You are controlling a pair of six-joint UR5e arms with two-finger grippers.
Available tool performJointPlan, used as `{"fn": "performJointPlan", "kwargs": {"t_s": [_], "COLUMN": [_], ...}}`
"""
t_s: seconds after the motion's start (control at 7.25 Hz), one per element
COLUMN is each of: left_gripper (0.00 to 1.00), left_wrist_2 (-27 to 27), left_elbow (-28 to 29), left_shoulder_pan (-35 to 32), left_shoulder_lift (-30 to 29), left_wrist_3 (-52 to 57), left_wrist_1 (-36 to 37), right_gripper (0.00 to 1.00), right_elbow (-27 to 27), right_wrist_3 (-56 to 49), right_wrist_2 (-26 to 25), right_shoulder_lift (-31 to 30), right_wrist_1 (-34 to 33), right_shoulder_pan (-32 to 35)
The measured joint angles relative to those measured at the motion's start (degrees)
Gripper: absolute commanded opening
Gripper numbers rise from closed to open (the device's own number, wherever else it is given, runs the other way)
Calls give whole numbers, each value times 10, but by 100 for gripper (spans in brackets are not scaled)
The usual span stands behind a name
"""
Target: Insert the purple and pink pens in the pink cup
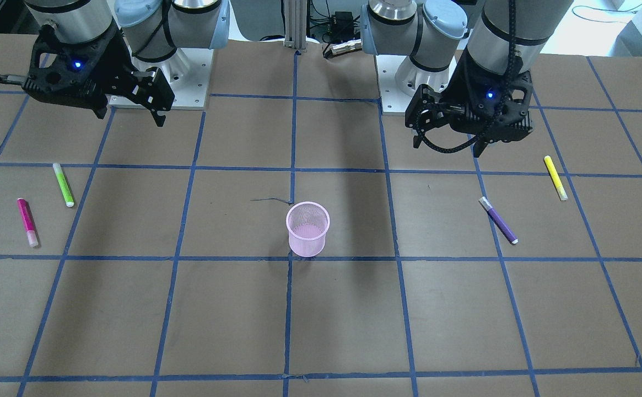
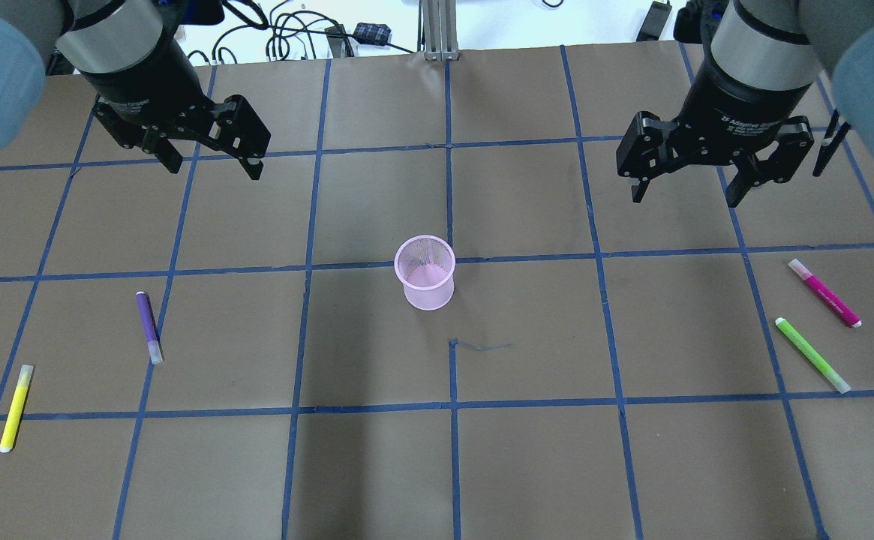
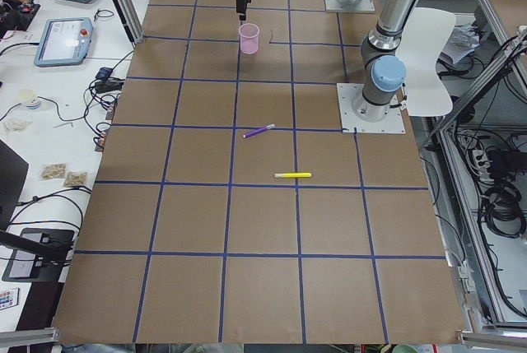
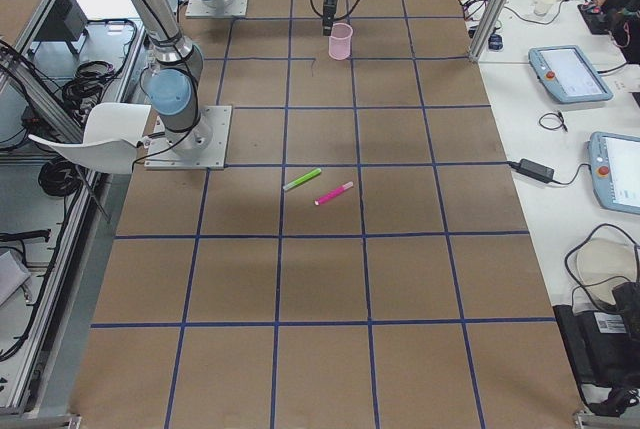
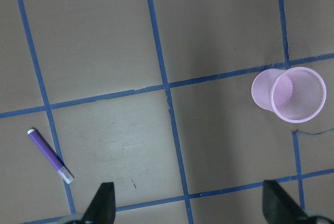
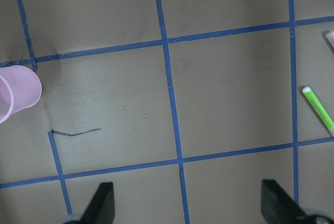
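1. Left end effector (image 2: 214,161) hangs high over the worktop (image 2: 527,465), on the left half and toward the operators' edge, aimed straight down with its fingers spread wide.
2. Right end effector (image 2: 684,196) mirrors it over the right half at about the same height, pointing down, fingers just as far apart.
3. Dead centre of the worktop stands the pink cup (image 2: 425,274), a mesh one, upright with its mouth up. Both task pens lie outside it, flat on the brown paper.
4. The purple pen (image 2: 148,327) is on the left half, well apart from the cup. Its long axis runs almost straight between the robot's edge and the operators' edge, with the clear cap toward the robot.
5. The pink pen (image 2: 824,292) sits about midway between the cup and the right end of the worktop. It lies on a diagonal, with its clear cap toward the operators' edge and the centre, and its magenta end toward the right end.
6. Also down there: a green pen (image 2: 812,354) just beside the pink one on the robot's side, nearly parallel to it, and a yellow pen (image 2: 15,407) about midway between the cup and the left end.
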Motion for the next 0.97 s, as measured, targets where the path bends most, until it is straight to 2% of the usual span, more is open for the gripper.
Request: {"fn": "performJointPlan", "kwargs": {"t_s": [0.55, 0.69, 0.97], "left_gripper": [100, 100, 100], "left_wrist_2": [1, 2, 10], "left_elbow": [-11, -11, -11], "left_shoulder_pan": [1, 1, 1], "left_shoulder_lift": [-1, -2, -2], "left_wrist_3": [-6, -7, -6], "left_wrist_1": [34, 36, 36], "right_gripper": [100, 100, 100], "right_elbow": [27, 44, 79], "right_wrist_3": [-21, -72, -314], "right_wrist_2": [-3, -8, -13], "right_shoulder_lift": [11, 14, 15], "right_wrist_1": [-10, -27, -91], "right_shoulder_pan": [-21, -55, -177]}}
